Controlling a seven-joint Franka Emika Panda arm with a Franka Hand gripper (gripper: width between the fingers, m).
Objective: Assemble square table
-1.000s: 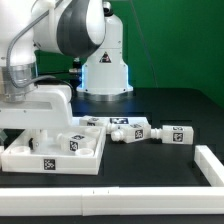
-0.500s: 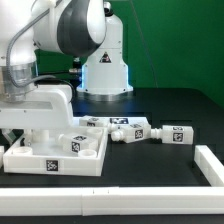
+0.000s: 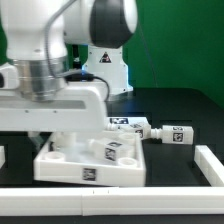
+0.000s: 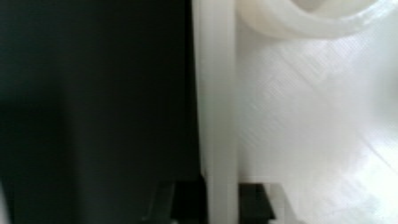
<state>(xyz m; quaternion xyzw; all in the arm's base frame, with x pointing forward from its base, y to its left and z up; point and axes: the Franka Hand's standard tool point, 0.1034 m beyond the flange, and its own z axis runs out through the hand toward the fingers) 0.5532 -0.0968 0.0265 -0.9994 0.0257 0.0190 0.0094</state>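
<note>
Arm (image 3: pixel 55 95) above tabletop (image 3: pixel 62 166); tagged legs (image 3: pixel 172 134) lying at exterior view's right.

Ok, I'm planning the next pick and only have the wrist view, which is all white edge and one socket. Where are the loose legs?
Observer: Three lie on the black work surface beyond the table top, toward the exterior view's right: a near leg, a far leg and one mostly hidden behind the hand.
Operator: Anything on the top itself?
Observer: A fourth leg lies on it, at its exterior-view-right side.
Operator: And the boundary that way?
Observer: A white rail edges the surface there, with bare black between it and the top.
</note>
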